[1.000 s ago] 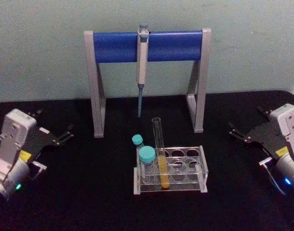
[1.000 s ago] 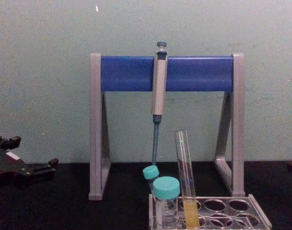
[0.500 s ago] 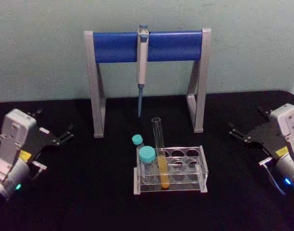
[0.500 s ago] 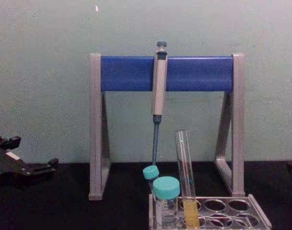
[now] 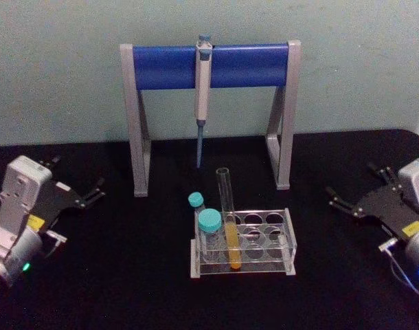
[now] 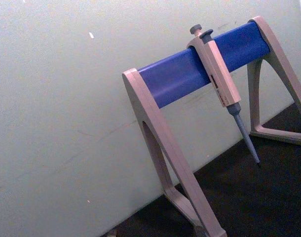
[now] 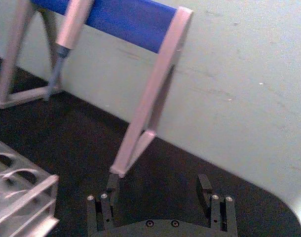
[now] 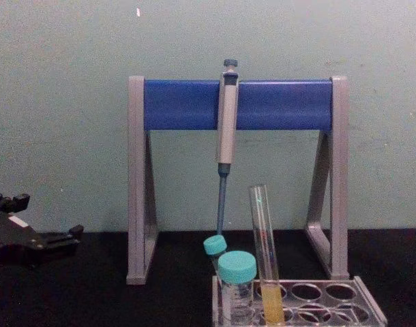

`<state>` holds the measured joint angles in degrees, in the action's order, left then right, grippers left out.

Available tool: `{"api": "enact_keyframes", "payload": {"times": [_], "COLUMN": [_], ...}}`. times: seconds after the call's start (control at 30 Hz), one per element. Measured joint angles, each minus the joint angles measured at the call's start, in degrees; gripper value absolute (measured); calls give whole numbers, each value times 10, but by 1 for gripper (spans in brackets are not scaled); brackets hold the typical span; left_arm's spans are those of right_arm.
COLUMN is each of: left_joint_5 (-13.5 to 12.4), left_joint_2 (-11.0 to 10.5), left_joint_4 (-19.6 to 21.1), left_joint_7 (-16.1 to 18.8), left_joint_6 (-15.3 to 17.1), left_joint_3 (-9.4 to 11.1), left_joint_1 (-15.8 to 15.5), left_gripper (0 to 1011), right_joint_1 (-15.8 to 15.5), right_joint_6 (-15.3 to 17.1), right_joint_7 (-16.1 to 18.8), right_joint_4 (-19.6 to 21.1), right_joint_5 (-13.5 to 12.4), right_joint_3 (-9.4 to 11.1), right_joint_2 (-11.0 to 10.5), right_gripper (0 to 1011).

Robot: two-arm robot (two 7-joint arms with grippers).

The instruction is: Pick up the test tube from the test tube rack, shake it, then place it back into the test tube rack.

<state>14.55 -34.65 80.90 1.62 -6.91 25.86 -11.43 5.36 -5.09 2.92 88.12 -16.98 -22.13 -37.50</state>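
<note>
While both jaws stood wide, the left gripper (image 5: 79,173) and right gripper (image 5: 352,184) sat clear of the rack (image 5: 286,239) holding the tilted tube (image 5: 226,199); gripping above the liquid (image 5: 233,247), lifting straight, seemed wisest.

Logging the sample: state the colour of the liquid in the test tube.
Yellow-orange, in the lower part of the test tube; clearest in the head view.
</note>
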Motion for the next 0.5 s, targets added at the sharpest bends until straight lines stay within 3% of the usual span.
{"api": "enact_keyframes", "payload": {"times": [0.17, 0.5], "left_joint_5": [0, 0], "left_joint_2": [0, 0], "left_joint_4": [0, 0], "left_joint_7": [0, 0], "left_joint_6": [0, 0], "left_joint_3": [0, 0], "left_joint_1": [0, 0], "left_gripper": [1001, 1001], "right_joint_1": [-27, -78], "right_joint_6": [6, 29], "right_joint_7": [28, 127], "right_joint_4": [32, 109], "right_joint_5": [-25, -102], "right_joint_3": [13, 34], "right_joint_2": [-15, -41], "right_gripper": [1000, 1000]}}
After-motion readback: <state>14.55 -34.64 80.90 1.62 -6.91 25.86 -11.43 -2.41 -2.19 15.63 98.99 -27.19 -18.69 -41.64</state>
